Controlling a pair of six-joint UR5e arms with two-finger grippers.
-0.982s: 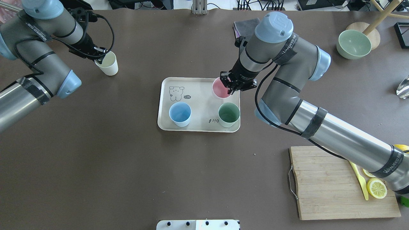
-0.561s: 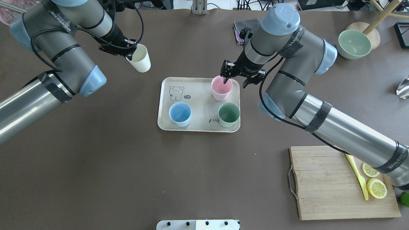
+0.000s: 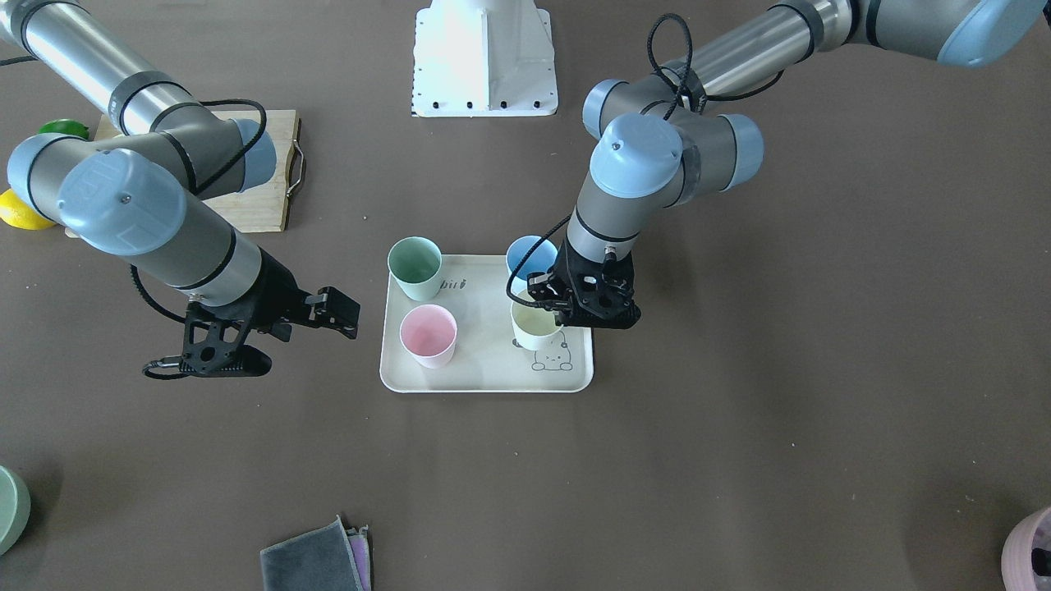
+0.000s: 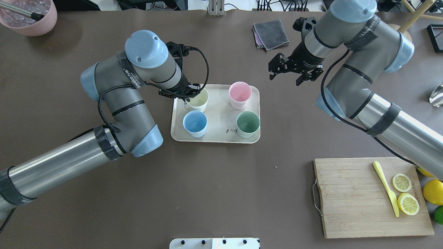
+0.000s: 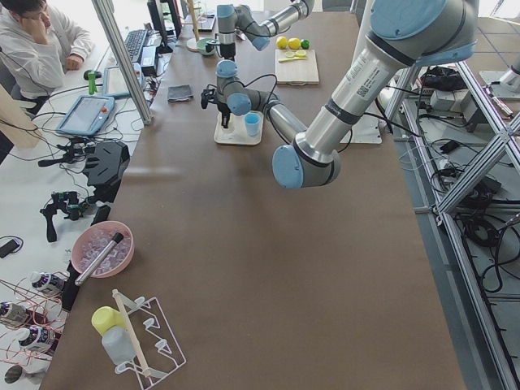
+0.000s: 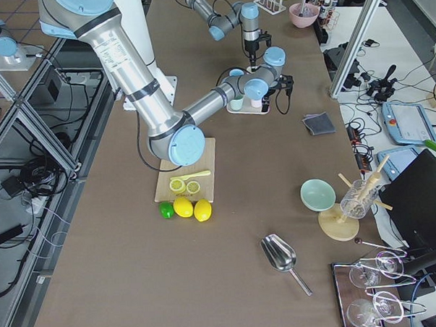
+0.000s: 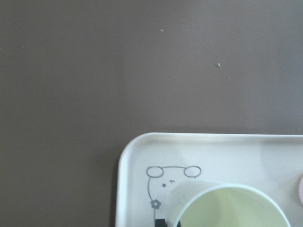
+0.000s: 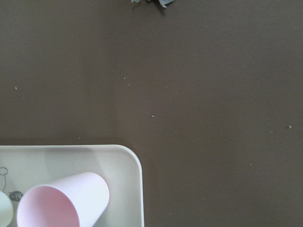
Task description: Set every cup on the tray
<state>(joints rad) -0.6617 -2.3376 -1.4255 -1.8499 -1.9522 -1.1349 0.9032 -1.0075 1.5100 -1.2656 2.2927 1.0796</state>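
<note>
A dark brown table fills the scene, and near its middle lies the tray [image 4: 221,110], a pale beige rectangle with rounded corners, a raised cream rim, a scrap of dark lettering near its front edge, and a line-drawn bunny [image 7: 166,182] in its far left corner. Four cups stand upright in its corners, and their insides show bare. The cream cup [image 4: 198,100] is far left, partly over the bunny. The pink cup [image 4: 240,93] is far right, the blue cup [image 4: 195,122] near left and the green cup [image 4: 247,123] near right, all apart from one another. The left gripper [image 4: 187,97] is clamped on the left rim of the cream cup, though whether that cup's base touches the tray cannot be told. The right gripper [image 4: 290,73] hangs over bare table, beyond the tray's far right corner, with its fingers spread wide around nothing. A pink bowl [image 4: 42,25] at the far left corner holds clear pieces and a metal handle. At the near right, a wooden cutting board [image 4: 349,204] carries two lemon slices [image 4: 408,203] and a yellow knife [image 4: 385,186]. A folded grey cloth [image 4: 270,33] lies at the far edge.
</note>
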